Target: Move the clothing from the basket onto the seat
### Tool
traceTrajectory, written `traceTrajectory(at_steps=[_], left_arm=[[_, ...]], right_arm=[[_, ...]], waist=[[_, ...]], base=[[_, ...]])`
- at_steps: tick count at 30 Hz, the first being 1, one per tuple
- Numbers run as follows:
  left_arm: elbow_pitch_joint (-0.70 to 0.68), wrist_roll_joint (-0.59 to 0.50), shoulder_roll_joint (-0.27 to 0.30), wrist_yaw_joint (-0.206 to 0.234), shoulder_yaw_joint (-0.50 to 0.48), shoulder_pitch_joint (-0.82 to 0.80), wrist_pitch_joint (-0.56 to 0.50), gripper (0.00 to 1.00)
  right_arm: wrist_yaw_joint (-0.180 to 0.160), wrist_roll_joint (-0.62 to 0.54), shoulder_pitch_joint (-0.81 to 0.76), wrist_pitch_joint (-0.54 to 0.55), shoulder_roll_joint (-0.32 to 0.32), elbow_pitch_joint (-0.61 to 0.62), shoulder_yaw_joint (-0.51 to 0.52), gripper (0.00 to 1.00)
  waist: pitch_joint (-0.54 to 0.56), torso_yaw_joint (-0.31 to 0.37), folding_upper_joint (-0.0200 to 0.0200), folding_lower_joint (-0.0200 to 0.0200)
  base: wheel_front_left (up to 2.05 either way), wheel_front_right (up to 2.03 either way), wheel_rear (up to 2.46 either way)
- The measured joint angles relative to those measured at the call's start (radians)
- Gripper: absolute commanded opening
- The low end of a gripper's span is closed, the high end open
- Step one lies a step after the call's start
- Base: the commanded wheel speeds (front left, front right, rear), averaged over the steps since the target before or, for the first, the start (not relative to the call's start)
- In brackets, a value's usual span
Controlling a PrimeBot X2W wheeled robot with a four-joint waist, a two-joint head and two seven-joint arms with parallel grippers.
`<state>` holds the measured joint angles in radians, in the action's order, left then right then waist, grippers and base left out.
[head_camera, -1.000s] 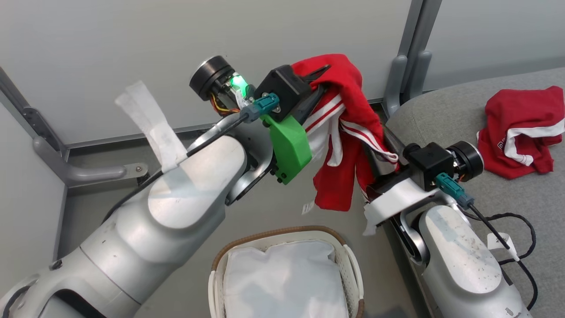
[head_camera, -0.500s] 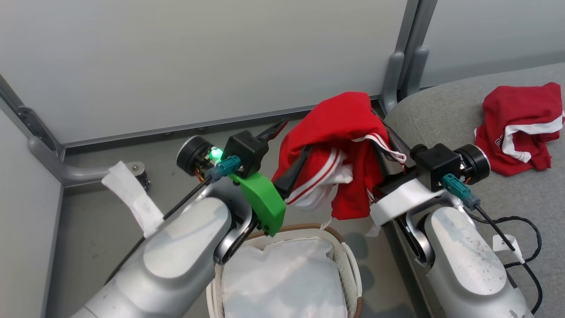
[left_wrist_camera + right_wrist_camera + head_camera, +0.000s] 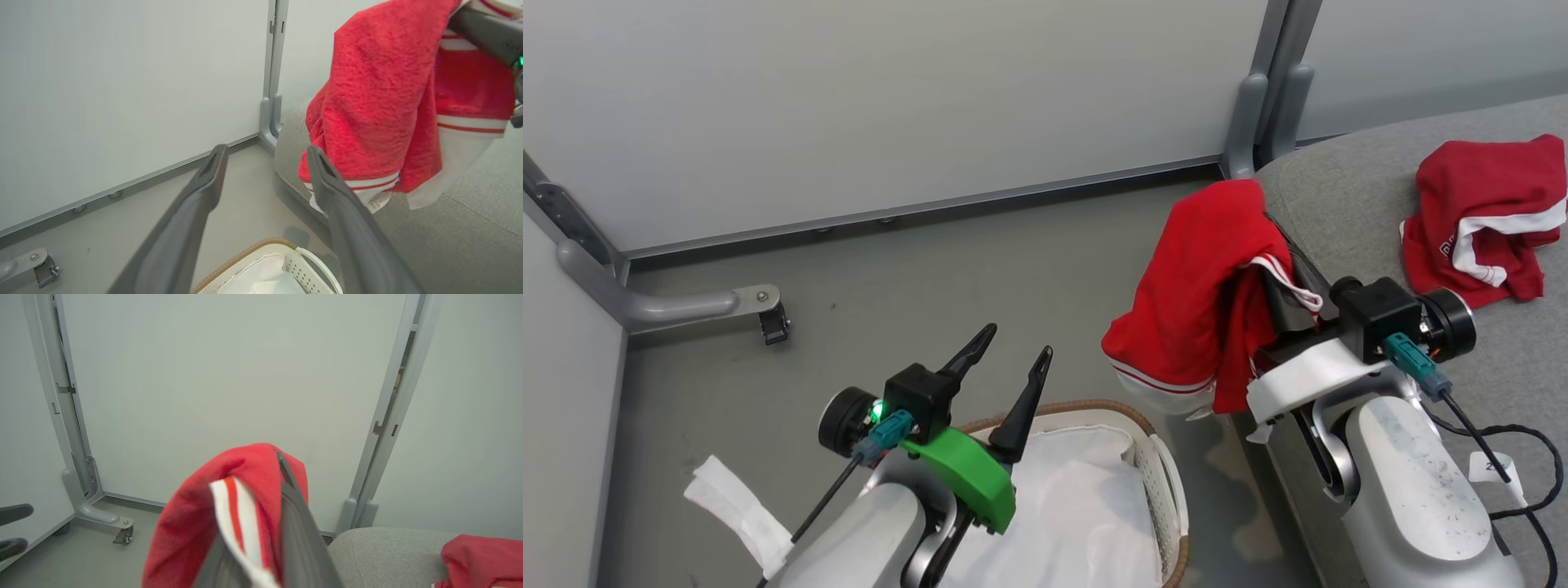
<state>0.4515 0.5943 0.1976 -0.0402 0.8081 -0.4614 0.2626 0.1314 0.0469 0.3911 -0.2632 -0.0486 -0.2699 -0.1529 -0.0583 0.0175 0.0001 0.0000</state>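
My right gripper is shut on a red garment with white stripes, which hangs off it over the floor at the left edge of the grey seat. In the right wrist view the cloth drapes over my fingers. A second red garment lies crumpled on the seat. My left gripper stands open, holding nothing, above the far rim of the white basket. Only a white liner sheet shows in the basket. Seen from the left wrist, the fingers are spread, with the garment to their right.
Pale partition walls with grey posts close the back. A grey caster foot juts onto the floor at the left. A black cable trails over the seat beside my right forearm.
My left gripper opened, let go of the striped garment and dropped back down over the basket. The garment now hangs from the right gripper alone, which shifted right toward the seat.
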Motion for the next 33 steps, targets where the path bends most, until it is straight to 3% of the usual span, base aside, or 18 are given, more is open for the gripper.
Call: traceTrajectory(at_steps=[13,26,33], left_arm=[[-0.051,-0.161,-0.047,-0.040,-0.162,0.100,0.002,1.00],[-0.050,-0.238,-0.079,-0.076,-0.188,0.114,0.002,1.00],[-0.035,-0.249,-0.087,-0.084,-0.170,0.111,0.002,1.00]], right_arm=[[0.000,-0.044,-0.034,0.000,0.000,0.029,0.094,0.00],[0.000,-0.072,-0.112,0.000,-0.002,0.071,0.224,0.00],[0.000,-0.053,-0.132,0.000,-0.002,0.076,0.243,0.00]], waist=[[-0.030,0.079,0.0000,0.0000],[-0.070,0.322,0.0000,0.0000],[-0.102,0.450,0.0000,0.0000]], base=[[0.00,0.00,0.00],[0.00,0.00,0.00],[0.00,0.00,0.00]])
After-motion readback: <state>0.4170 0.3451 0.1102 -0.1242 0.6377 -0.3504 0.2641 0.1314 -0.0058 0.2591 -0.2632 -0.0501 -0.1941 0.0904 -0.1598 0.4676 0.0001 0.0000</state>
